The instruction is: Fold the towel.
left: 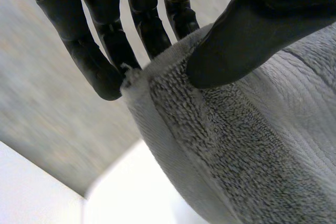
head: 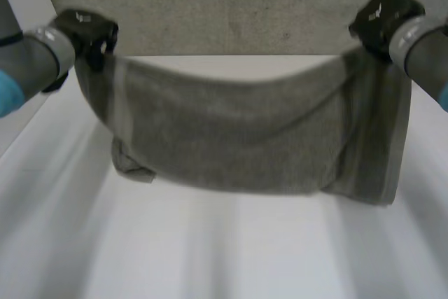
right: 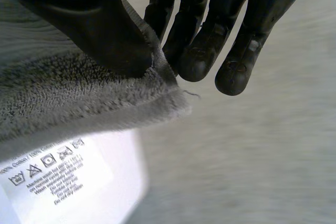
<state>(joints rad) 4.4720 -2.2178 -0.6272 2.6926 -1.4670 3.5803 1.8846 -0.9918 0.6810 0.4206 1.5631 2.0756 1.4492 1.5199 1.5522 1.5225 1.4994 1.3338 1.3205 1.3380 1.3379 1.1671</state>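
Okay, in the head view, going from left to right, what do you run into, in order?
left arm → left hand, pinching one top corner of the towel → towel, sagging between the hands above the white table → right hand, pinching the other top corner → right arm

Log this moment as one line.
towel: held up, sagging between hands | left hand: pinching one top corner | right hand: pinching other top corner | table: under towel
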